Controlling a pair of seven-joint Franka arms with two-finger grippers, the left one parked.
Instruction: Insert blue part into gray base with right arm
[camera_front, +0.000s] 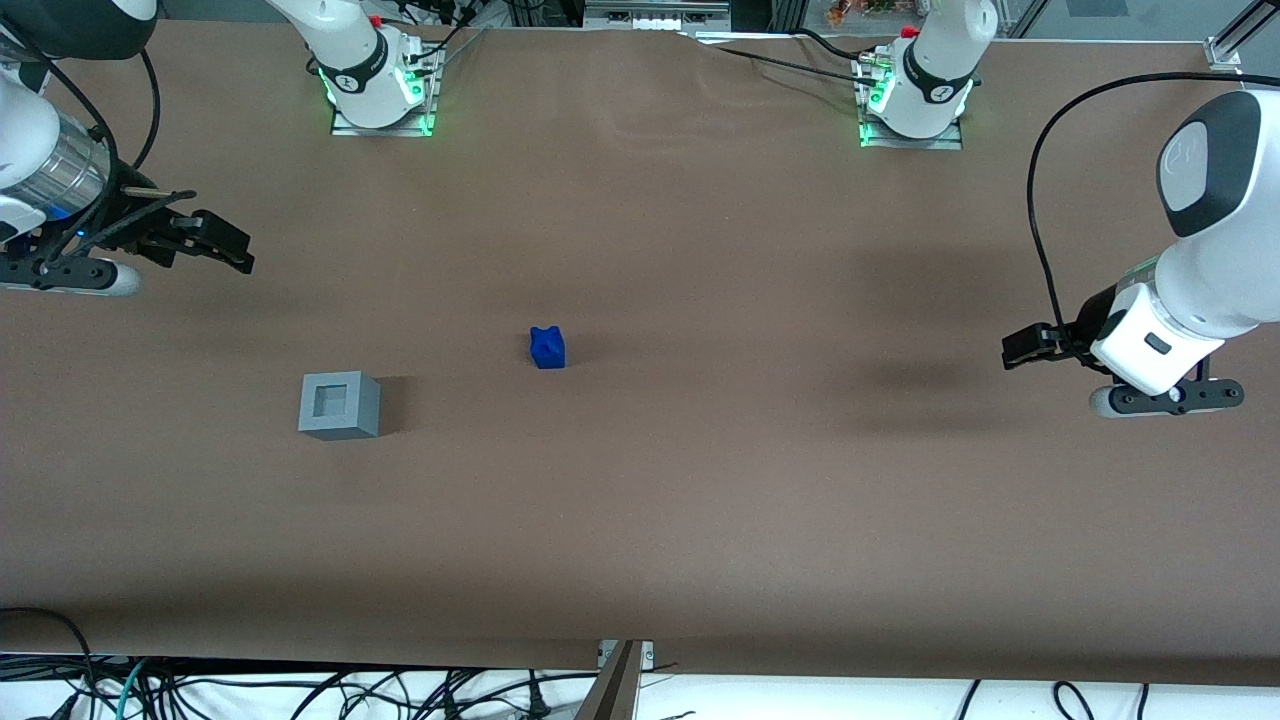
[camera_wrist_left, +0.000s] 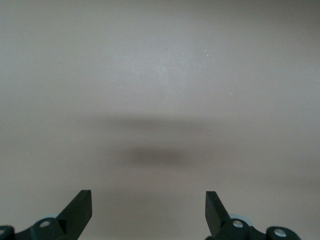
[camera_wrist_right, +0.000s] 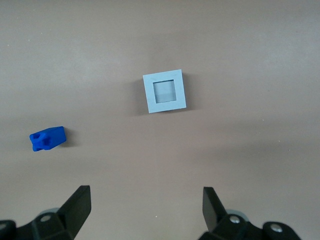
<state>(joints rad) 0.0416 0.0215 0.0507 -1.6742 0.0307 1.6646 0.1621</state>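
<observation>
Gripper (camera_front: 215, 240) spread and empty, high over the working arm's end of the table (camera_front: 700, 520).

You see its two black fingers (camera_wrist_right: 77, 205) standing wide apart in the right wrist view, with nothing between them and bare brown table beneath. Your right arm (camera_front: 50, 170) hangs at the edge of the front view, silver wrist band showing, well apart from both pieces. Look toward the front camera from the gripper and you find the base (camera_front: 339, 405), sitting flat with its square recess facing up and nothing in it. The blue part (camera_front: 547, 347) lies on the table well apart from the base, toward the parked arm's end and a little farther from the front camera. From the wrist you see both at once, the base (camera_wrist_right: 164, 91) and the blue part (camera_wrist_right: 47, 138) separate, neither touched by the gripper (camera_wrist_right: 145, 205).
</observation>
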